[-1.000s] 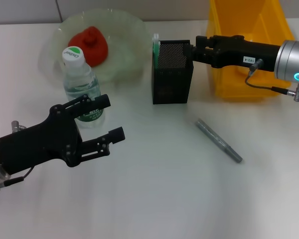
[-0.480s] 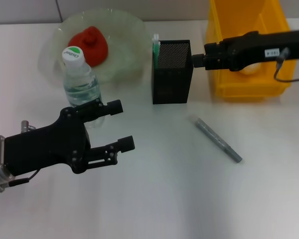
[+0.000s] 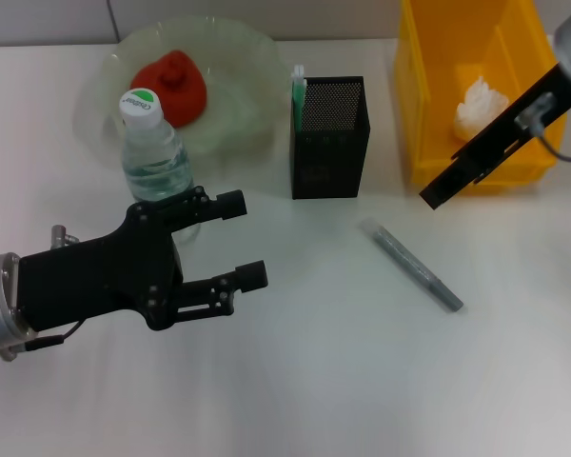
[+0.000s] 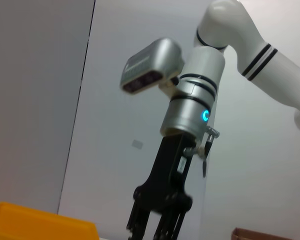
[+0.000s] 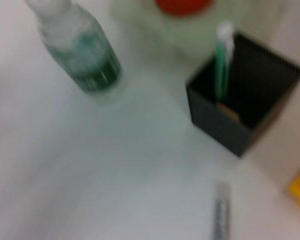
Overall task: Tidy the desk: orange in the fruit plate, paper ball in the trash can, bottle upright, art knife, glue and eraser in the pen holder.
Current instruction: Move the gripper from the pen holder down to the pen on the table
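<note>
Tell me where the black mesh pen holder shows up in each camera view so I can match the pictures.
Head view: the pen holder stands upper middle on the desk, between the fruit plate and the trash can.
Left wrist view: not in it; that picture shows the right arm with its claw and part of the trash can.
Right wrist view: the pen holder sits right of centre.
Shared landmark: the art knife standing in the holder's corner.

Black left tool [image 3: 238, 238], silver wrist, white arm
</note>
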`<action>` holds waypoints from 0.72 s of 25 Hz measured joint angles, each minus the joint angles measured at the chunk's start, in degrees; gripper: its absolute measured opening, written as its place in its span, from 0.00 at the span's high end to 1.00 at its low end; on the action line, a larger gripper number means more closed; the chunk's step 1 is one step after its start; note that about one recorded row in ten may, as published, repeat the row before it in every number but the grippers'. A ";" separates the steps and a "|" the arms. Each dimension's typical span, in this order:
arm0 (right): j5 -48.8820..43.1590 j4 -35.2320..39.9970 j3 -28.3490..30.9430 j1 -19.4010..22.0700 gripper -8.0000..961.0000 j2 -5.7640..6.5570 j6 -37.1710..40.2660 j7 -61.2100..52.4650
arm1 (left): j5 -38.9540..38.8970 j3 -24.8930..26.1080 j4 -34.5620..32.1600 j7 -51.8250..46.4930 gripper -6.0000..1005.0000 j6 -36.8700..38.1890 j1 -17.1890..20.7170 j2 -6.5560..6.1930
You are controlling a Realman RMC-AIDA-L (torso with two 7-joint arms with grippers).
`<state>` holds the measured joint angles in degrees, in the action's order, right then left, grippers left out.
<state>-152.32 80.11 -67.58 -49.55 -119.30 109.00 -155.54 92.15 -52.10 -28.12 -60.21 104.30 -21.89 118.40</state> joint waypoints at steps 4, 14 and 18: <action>-2.58 -8.44 -6.41 -2.40 0.46 -0.03 -3.93 -2.95 | -0.01 -0.02 0.23 0.00 0.20 -0.04 -0.03 0.06; -2.47 -27.27 -10.49 -6.05 0.46 -0.42 -17.36 -3.85 | -0.05 -0.02 0.30 0.00 0.20 -0.15 -0.04 0.08; -0.99 -30.04 -11.35 -6.18 0.46 -0.47 -20.14 -3.84 | -0.07 -0.02 0.29 0.06 0.20 -0.16 -0.08 0.08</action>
<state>-153.32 50.06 -78.93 -55.73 -119.77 88.86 -159.38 92.09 -52.12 -27.83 -60.15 104.14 -21.97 118.48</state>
